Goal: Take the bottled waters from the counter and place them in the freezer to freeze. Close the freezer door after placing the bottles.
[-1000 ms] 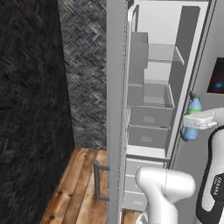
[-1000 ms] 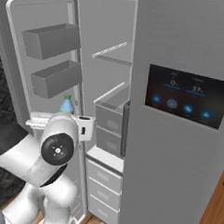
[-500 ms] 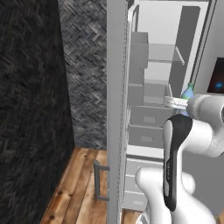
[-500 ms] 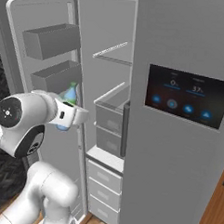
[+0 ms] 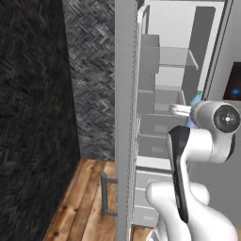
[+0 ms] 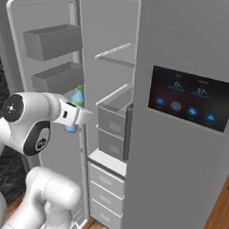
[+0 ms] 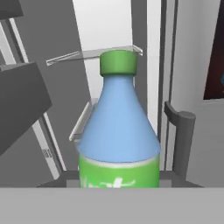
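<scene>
A blue-tinted bottle [image 7: 118,127] rides upright at the end of the arm, in front of the open freezer [image 6: 111,78], level with the grey bin [image 6: 114,118] below the clear shelf [image 6: 115,54]. From the right base camera the bottle shows just behind the wrist, beside the door [image 6: 47,65] and its two inner bins. The gripper [image 6: 74,115] appears closed around the bottle's lower body, with the fingers themselves showing past the bottle and the wrist.

The bottle is a slim plastic one with a green cap in the hand camera and a green label band around its middle. The label carries pale marks that may be lettering, but they are cut off at the lower edge and cannot be read. The neighbouring door bears a dark touchscreen [image 6: 191,99] with blue icons and small figures that look like temperature readings, too blurred to make out with confidence.

Judged from its look, the bottle should be light to moderate in weight if full, with smooth, slightly yielding walls that could slip or dent under a hard squeeze. The straight labelled body is the sound place to hold it; the sloping shoulder and the cap offer little purchase. Being tall and narrow, it would likely topple if set down tilted, so a flat spot in the bin or on a shelf suits it best.
</scene>
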Robot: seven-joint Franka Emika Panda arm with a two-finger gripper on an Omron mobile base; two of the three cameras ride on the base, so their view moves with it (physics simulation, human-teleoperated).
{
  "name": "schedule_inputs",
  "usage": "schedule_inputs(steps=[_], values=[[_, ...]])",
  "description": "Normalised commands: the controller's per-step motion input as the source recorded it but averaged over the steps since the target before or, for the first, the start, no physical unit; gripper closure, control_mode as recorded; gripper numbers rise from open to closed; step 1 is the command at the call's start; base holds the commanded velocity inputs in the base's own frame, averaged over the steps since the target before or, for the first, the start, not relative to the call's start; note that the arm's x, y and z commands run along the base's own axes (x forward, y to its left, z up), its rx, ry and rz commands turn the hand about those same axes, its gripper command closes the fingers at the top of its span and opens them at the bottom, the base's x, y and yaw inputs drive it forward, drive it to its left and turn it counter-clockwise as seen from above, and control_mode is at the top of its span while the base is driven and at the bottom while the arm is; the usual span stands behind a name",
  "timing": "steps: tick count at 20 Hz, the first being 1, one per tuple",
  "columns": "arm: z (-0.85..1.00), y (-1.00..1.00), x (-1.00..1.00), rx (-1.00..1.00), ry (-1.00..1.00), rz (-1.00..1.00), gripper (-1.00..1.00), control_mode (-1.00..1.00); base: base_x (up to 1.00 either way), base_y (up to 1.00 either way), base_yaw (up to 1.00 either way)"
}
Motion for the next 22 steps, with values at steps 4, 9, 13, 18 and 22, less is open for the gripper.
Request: schedule_inputs(steps=[4, 9, 13, 18, 22], values=[[-0.49, -0.05, 0.18, -0.08, -0.02, 0.0, 1.0, -1.0, 0.0, 0.0, 0.0], [-0.43, -0.1, 0.48, -0.03, -0.12, 0.0, 1.0, -1.0, 0.0, 0.0, 0.0], [-0.36, 0.0, 0.68, -0.02, -0.01, 0.0, 1.0, -1.0, 0.0, 0.0, 0.0], [-0.1, 0.0, 0.61, -0.02, 0.05, 0.0, 1.0, -1.0, 0.0, 0.0, 0.0], [-0.08, -0.13, 0.42, -0.02, 0.0, 0.0, 1.0, -1.0, 0.0, 0.0, 0.0]])
